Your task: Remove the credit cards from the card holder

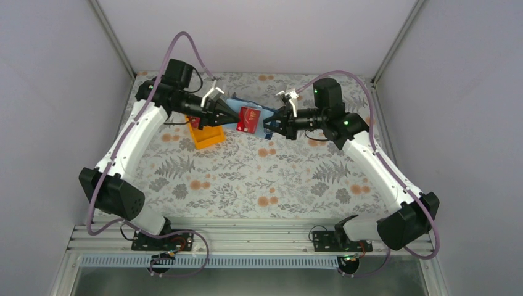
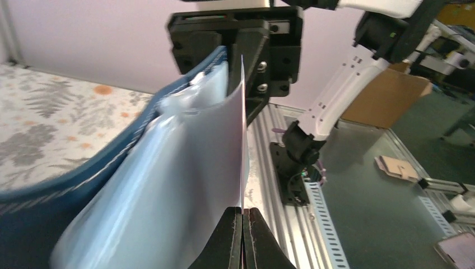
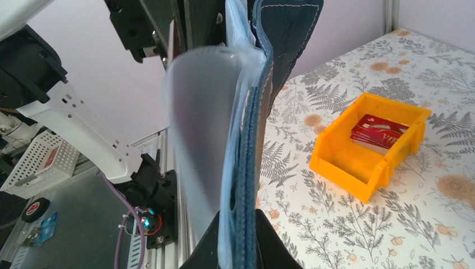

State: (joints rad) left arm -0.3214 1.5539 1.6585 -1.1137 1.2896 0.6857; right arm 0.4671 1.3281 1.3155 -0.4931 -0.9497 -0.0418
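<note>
Top view, with both wrist views. We see the blue wallet (image 1: 237,103) held up off the counter (image 1: 247,185) near its back edge, stretched between the two arms. The right jaws are closed on the wallet's right edge. In the right wrist view its stitched blue cover (image 3: 288,33) and pale clear pockets (image 3: 201,140) rise edge-on from between the closed tips. The left jaws are closed on the left edge of a red card (image 1: 249,119), which lies against the wallet's open inner face. In the left wrist view a thin sheet edge runs straight down into the shut tips. We cannot tell how far the card still sits in its pocket.

The orange tray (image 1: 206,135) rests on the counter just below the left arm (image 1: 139,132), nearer the bases than the wallet and apart from it. Several red cards (image 3: 381,131) lie flat inside it, below its rim.

Open counter stretches from the held wallet toward the arm bases. The back wall stands close behind the wallet, and the right arm (image 1: 370,154) reaches in from the right.
</note>
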